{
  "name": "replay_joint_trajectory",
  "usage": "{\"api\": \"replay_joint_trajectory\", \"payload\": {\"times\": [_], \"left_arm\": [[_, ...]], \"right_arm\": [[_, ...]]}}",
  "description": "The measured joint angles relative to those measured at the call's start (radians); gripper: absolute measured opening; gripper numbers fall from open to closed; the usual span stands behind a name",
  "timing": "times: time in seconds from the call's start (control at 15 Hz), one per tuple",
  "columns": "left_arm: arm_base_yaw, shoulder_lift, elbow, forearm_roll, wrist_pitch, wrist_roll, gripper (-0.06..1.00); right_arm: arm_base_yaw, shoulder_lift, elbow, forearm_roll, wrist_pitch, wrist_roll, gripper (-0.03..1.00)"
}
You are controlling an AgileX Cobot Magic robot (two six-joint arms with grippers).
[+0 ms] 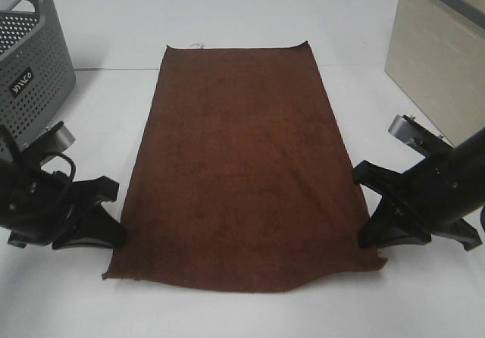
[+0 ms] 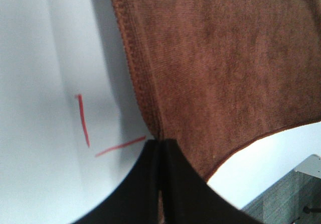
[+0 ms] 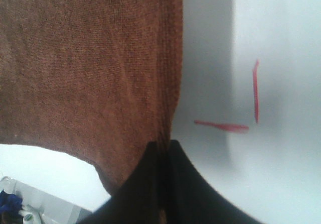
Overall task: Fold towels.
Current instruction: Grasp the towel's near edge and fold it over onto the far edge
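- Exterior high: our towel (image 1: 242,164) lies flat on the table (image 1: 227,20).
- The left gripper (image 2: 161,142) and right gripper (image 3: 163,142) each pinch shut on a long edge near its front corners.
- We should lift both evenly, keeping the cloth taut.

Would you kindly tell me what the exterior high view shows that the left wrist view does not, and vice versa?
Only the exterior high view: the whole towel spread flat, the grey basket and the right arm. Only the left wrist view: red corner marks on the table. Both: towel and white table.
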Motion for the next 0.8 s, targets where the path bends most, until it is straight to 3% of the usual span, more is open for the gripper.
{"api": "replay_joint_trajectory", "payload": {"times": [0.47, 0.8], "left_arm": [[0.000, -0.273, 0.330, 0.014, 0.006, -0.016, 0.00], [0.000, -0.302, 0.380, 0.017, 0.031, -0.035, 0.00]], "right_arm": [[0.000, -0.220, 0.285, -0.001, 0.012, 0.018, 0.00], [0.000, -0.259, 0.305, 0.006, 0.034, 0.026, 0.00]]}}
